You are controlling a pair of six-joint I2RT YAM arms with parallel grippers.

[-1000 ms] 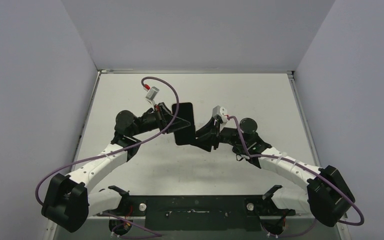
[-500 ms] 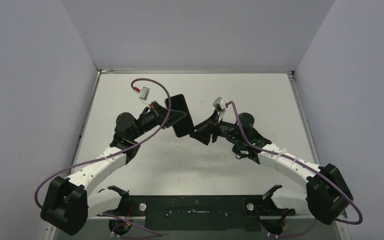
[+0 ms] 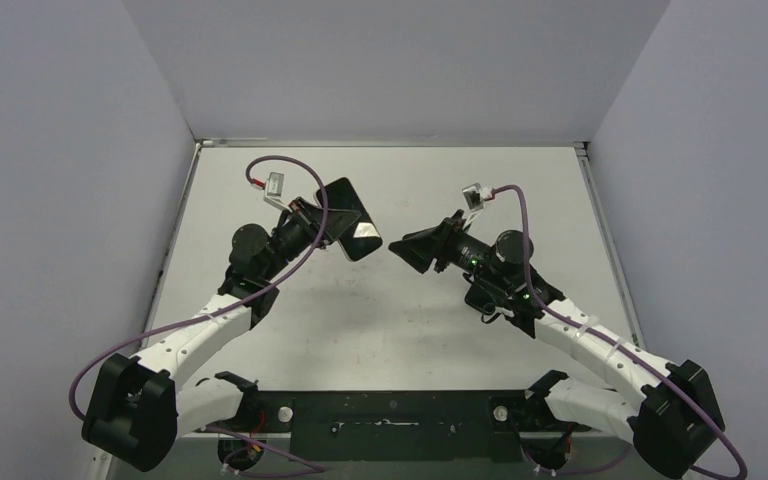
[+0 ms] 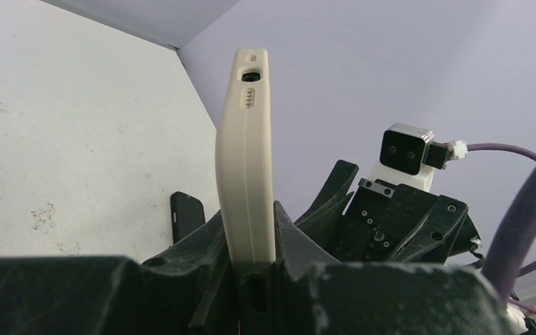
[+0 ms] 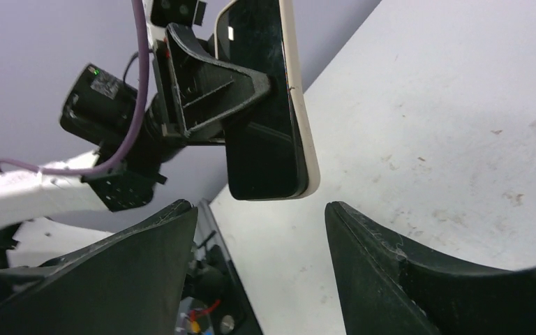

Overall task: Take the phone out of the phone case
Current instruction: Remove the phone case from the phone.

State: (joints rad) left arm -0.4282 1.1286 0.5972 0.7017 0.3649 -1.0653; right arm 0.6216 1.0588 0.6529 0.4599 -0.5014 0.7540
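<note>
From above we look down on the table (image 3: 390, 330); both wrist cameras face the phone case (image 4: 246, 153) closely, from opposite sides.

Item count. Phones: two phones (image 5: 265, 105). Cases: one case (image 4: 246, 153). Arms: two, a left arm (image 3: 210, 325) and a right arm (image 3: 580, 335). Grippers: two, the left gripper (image 3: 345, 228) and the right gripper (image 3: 412, 250). Wrist cameras: two, a left camera (image 3: 276, 184) and a right camera (image 3: 476, 194). Purple cables: two, a left cable (image 3: 120, 345) and a right cable (image 3: 700, 410). Tables: one table (image 3: 400, 330).
</note>
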